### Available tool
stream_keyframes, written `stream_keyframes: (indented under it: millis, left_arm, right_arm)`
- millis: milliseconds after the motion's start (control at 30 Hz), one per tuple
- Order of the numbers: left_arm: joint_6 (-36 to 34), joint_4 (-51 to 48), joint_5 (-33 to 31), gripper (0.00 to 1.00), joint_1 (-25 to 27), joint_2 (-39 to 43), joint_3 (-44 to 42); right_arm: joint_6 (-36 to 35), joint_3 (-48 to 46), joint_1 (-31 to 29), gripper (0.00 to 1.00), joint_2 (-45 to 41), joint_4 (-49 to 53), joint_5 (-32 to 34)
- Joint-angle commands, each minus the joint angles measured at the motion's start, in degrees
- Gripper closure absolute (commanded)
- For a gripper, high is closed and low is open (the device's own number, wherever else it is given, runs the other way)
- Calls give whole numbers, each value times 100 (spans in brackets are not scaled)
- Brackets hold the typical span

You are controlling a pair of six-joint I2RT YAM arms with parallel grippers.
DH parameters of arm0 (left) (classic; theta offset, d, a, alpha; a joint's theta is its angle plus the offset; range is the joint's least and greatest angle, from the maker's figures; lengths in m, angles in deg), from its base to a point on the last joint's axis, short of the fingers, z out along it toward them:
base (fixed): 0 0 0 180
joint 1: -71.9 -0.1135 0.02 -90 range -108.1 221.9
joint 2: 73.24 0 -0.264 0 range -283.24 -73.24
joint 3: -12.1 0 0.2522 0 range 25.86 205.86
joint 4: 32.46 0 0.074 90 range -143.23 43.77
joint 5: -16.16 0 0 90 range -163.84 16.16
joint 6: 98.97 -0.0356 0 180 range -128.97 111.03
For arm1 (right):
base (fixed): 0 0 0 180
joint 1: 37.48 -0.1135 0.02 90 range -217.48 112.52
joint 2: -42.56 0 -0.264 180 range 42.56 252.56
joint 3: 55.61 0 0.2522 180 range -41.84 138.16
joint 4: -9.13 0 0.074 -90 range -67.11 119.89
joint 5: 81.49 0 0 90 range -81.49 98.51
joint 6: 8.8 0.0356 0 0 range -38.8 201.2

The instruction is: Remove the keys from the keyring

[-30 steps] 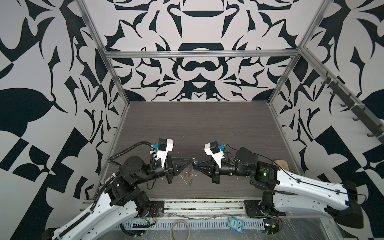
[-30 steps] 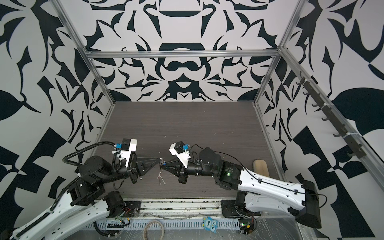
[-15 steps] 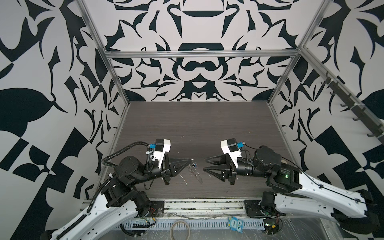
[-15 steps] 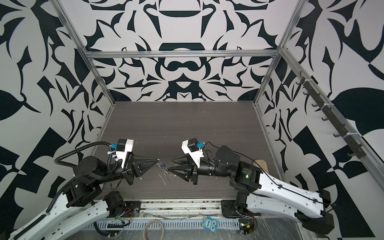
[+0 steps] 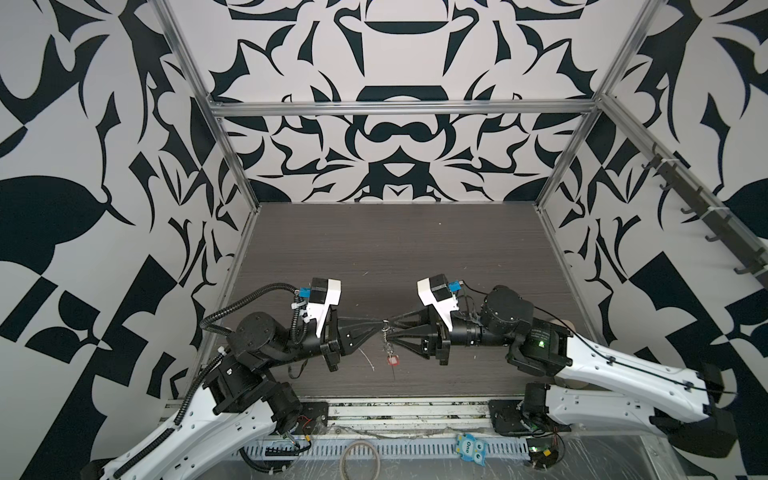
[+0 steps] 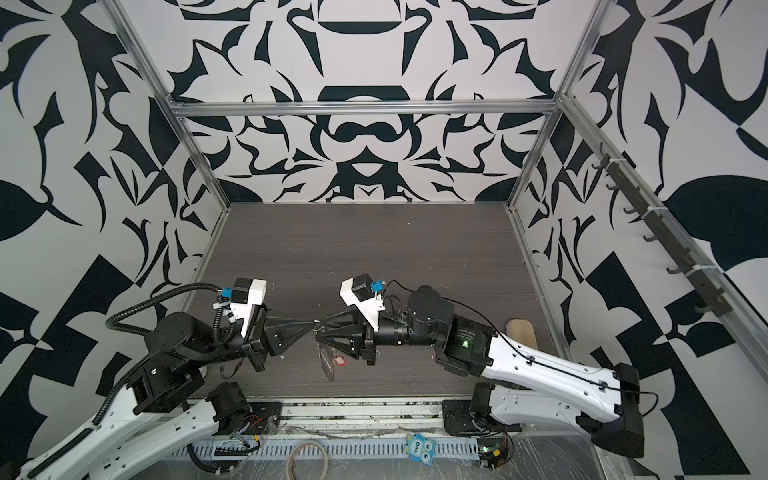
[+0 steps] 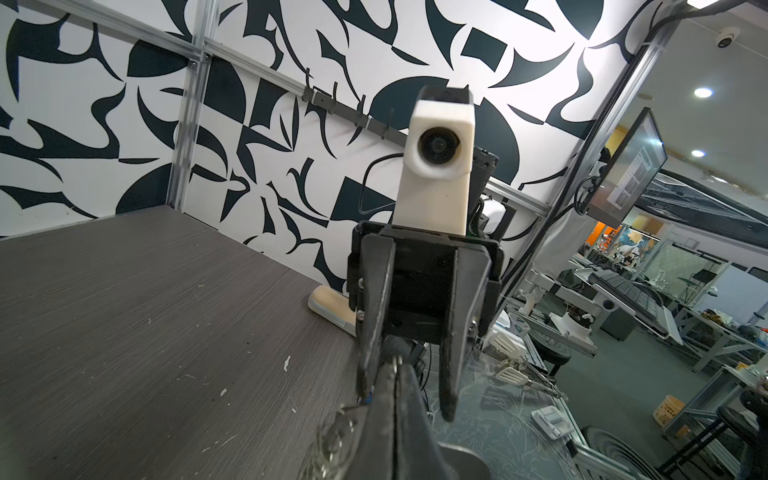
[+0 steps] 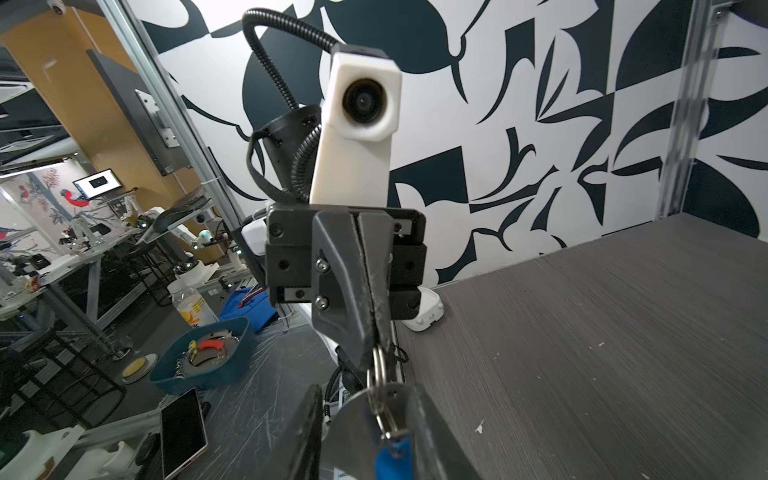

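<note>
Pinching the keyring [image 8: 365, 415] in the pressed-together left tool [image 8: 376, 349] to steady it; holding the right tool [image 5: 390, 331] spread astride the dangling keys [image 6: 340, 360], probably for pulling.

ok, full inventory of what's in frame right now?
keyring: 1, grey translucent plate with silver split rings, hanging mid-air, front centre
red-tagged key: 1, hanging on the keyring
blue-tagged key: 1, on the keyring too
table: 1, dark grey woodgrain
white scraps: several, scattered on the table
tan pad: 1, at the table's right edge
cord loop: 1, tan, in front of the table
left gripper: 1, black, shut on the keyring
right gripper: 1, black, jaws apart either side of the plate
</note>
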Motion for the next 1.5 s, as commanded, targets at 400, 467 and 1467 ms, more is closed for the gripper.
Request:
stream_keyframes:
  millis: [400, 467, 1467]
  left_arm:
    - [84, 327, 75, 100, -4, 9, 35]
    - [126, 361, 95, 100, -4, -35, 39]
    - [-839, -3250, 482, 71, -4, -1211, 1723]
  right_arm:
    - [169, -95, -10, 98, -31, -623, -67]
    - [200, -111, -8, 100, -31, -607, -40]
    - [-339, 2663, 4, 100, 965, 4514, 136]
